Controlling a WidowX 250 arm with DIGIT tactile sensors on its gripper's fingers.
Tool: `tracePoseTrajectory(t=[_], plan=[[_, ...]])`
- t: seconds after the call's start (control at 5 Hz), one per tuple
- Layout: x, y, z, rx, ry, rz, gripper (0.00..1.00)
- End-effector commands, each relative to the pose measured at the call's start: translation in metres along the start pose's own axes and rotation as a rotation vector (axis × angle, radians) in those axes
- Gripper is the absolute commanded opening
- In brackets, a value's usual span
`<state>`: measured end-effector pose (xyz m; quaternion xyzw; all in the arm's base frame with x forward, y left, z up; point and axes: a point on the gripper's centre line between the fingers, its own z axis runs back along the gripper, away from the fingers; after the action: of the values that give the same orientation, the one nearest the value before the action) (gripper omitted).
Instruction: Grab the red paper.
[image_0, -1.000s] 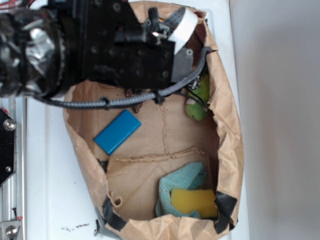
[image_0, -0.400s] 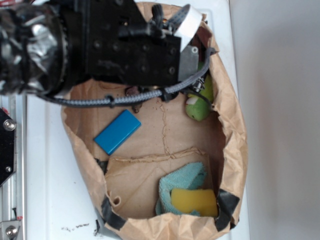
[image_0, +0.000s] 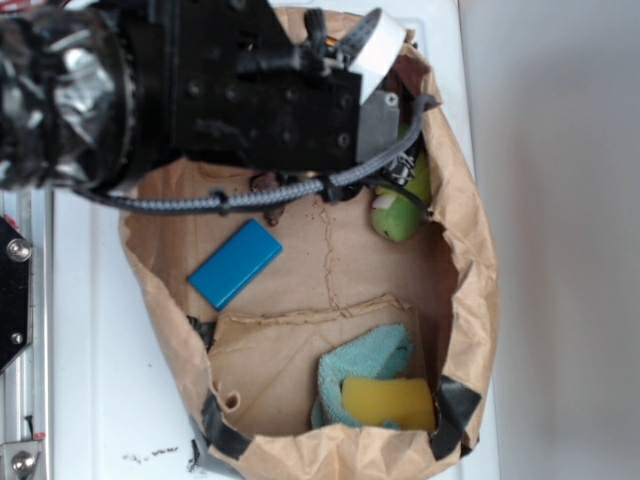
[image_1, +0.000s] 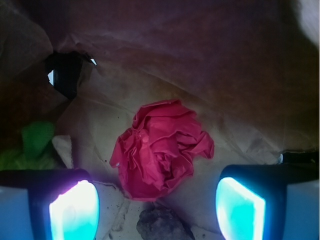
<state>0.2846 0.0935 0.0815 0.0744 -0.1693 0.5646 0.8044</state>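
Note:
The red paper (image_1: 159, 150) is a crumpled bright red wad lying on the brown paper floor, in the middle of the wrist view. My gripper (image_1: 157, 202) is open, with one glowing pad (image_1: 75, 210) at the lower left and the other at the lower right. The wad sits just ahead of the gap between them and touches neither pad. A dark brown rock (image_1: 161, 225) lies right in front of the wad, between the pads. In the exterior view my black arm (image_0: 250, 100) covers the top of the bag and hides the red paper.
Everything lies inside a brown paper bag (image_0: 472, 300) with raised walls. A green object (image_0: 398, 205) rests by the right wall, seen as green object (image_1: 30, 145) to my left. A blue block (image_0: 235, 263), a teal cloth (image_0: 365, 362) and a yellow sponge (image_0: 388, 403) lie lower.
The arm has shifted slightly to the right toward the bag's top corner, and the bag's right wall has bulged outward a little. The green object has stayed in place.

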Motion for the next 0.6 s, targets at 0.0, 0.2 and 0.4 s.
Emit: tracePoseTrajectory(t=[0.0,0.2,0.4], plan=[[0.01,0.005,0.011,-0.032,-0.006,-0.012,1.0],[0.0,0.004,0.007,-0.014,-0.043,-0.048,1.0],[-0.004,0.005,0.006,-0.014,-0.058,-0.058,1.0]])
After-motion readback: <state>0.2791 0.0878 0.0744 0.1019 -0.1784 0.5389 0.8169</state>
